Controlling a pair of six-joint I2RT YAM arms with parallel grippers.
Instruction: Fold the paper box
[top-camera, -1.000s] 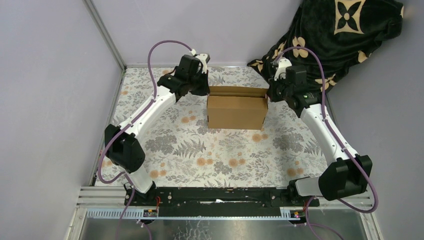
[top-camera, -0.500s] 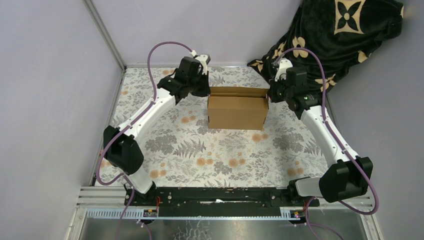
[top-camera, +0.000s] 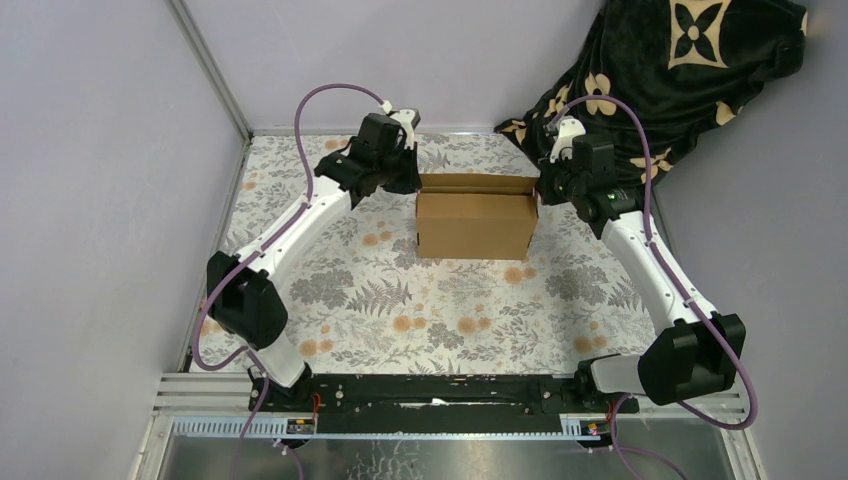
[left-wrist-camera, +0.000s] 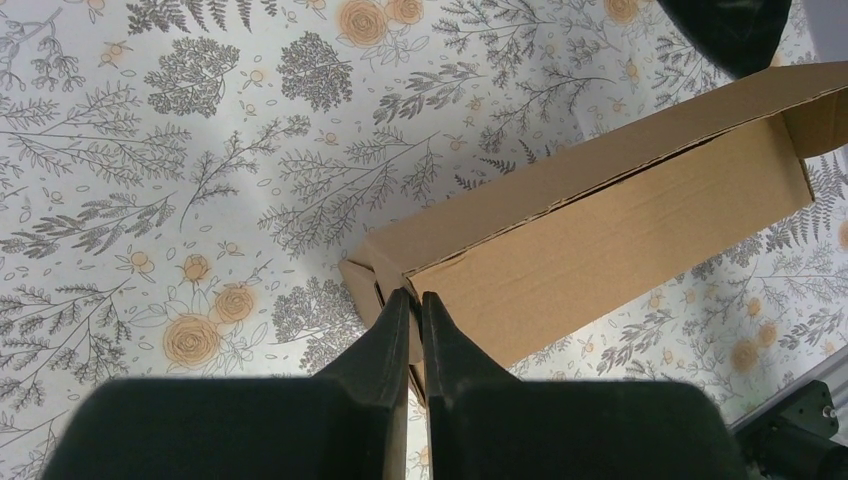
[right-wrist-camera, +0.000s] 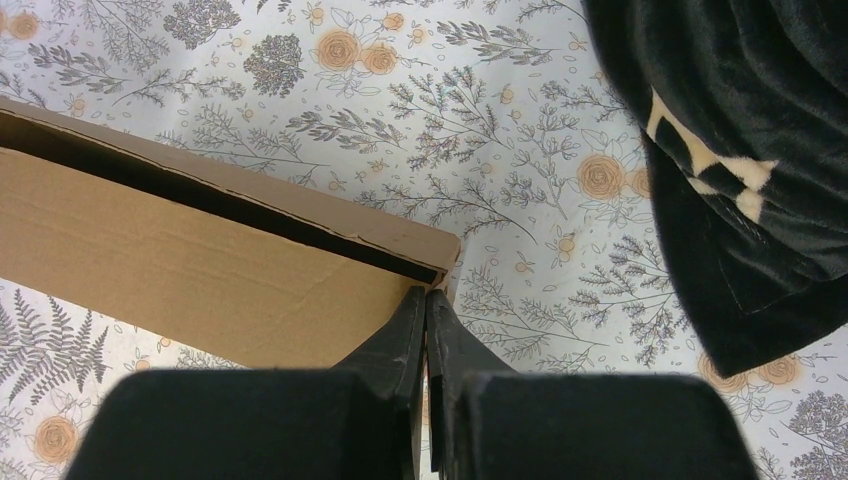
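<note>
Barely shifting since a second ago, the left arm (top-camera: 300, 215) reaches toward 1 o'clock, the left gripper (left-wrist-camera: 412, 298) clenched on an end wall of the paper box (top-camera: 472, 225) at the surface's (top-camera: 400, 300) 12 o'clock, while the right gripper (right-wrist-camera: 425, 295), pinched shut, braces the opposite corner, so pressing both ends inward evenly seems wise.

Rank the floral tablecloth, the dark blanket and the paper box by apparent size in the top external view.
1. floral tablecloth: largest by far.
2. dark blanket: clearly second, though the frame edge cuts part of it off.
3. paper box: smallest.
</note>
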